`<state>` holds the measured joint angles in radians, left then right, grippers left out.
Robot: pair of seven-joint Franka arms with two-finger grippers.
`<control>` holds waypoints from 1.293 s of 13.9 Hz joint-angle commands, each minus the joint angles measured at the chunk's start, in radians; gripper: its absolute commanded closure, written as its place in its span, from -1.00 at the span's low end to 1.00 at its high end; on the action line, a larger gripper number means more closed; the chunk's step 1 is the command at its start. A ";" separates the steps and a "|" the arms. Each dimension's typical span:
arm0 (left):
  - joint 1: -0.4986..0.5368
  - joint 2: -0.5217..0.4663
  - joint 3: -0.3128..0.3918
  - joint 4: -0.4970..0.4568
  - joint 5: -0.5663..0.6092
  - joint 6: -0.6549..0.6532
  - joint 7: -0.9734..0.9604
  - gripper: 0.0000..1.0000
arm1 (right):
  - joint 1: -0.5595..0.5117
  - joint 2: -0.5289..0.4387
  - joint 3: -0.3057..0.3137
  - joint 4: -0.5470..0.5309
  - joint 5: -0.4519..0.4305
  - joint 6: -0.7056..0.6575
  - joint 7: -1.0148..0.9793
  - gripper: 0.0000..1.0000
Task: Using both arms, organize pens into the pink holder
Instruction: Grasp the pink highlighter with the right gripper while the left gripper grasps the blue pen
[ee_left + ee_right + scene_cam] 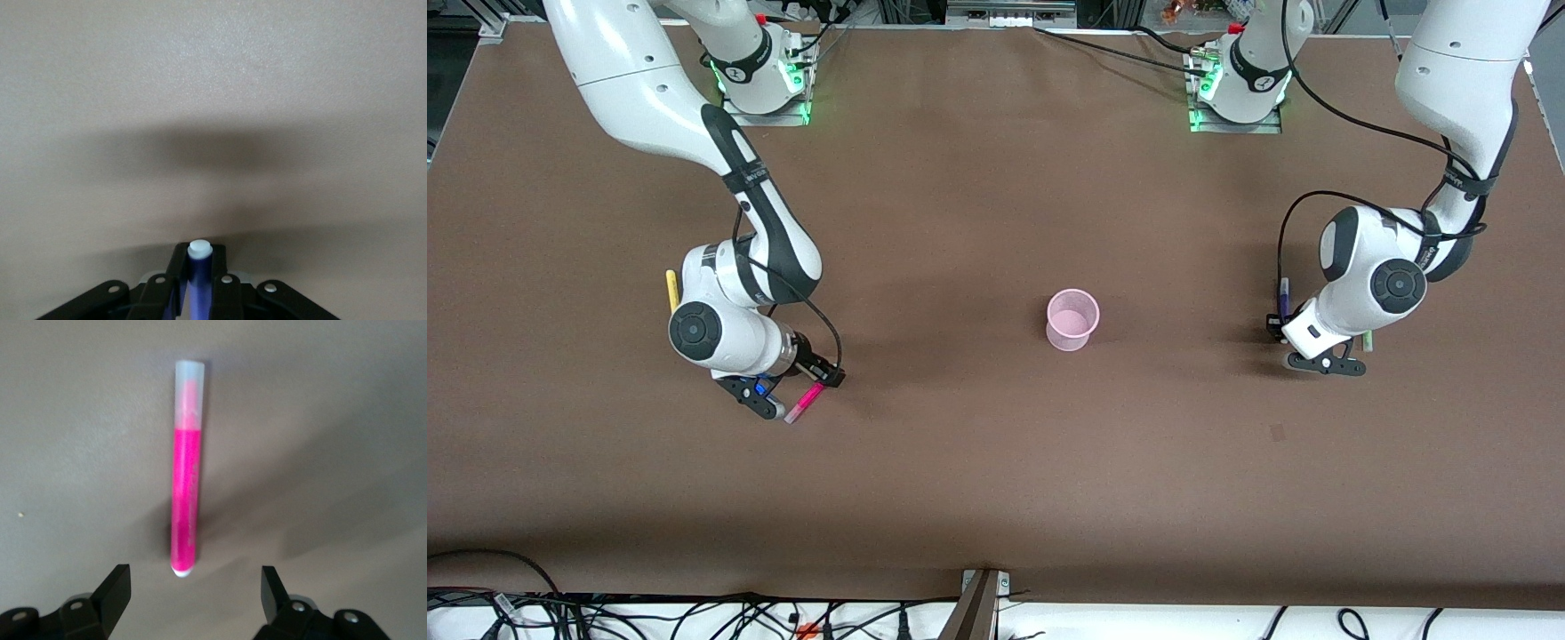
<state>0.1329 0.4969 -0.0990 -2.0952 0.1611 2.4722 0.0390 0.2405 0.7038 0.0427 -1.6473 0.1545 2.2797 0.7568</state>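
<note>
The pink holder stands upright mid-table with nothing showing in it. Toward the left arm's end, my left gripper is down at the table and shut on the dark purple-blue pen, whose pale end pokes out past the fingertips. A lime green pen peeks out beside that wrist. At the right arm's end, my right gripper hangs open, low over the magenta pen, which lies flat with its end just ahead of the fingertips. The yellow pen lies beside the right wrist.
The brown table stretches wide between the two arms. Both arm bases stand along the edge farthest from the front camera. Cables run along the table's near edge.
</note>
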 commanded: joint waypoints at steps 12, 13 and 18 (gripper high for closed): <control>0.010 -0.136 -0.149 0.281 -0.148 -0.557 0.193 1.00 | -0.004 0.059 0.000 0.018 0.059 0.049 -0.011 0.98; 0.004 -0.129 -0.157 0.347 -0.193 -0.644 0.205 1.00 | -0.004 0.054 0.000 0.023 0.059 0.032 -0.010 1.00; -0.006 -0.123 -0.226 0.460 -0.447 -0.747 0.430 1.00 | -0.010 0.023 -0.001 0.171 0.085 -0.248 -0.008 1.00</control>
<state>0.1265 0.3554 -0.2989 -1.6753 -0.1848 1.7466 0.3543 0.2383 0.7409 0.0410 -1.5592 0.2156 2.1639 0.7578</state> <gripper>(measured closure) 0.815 0.819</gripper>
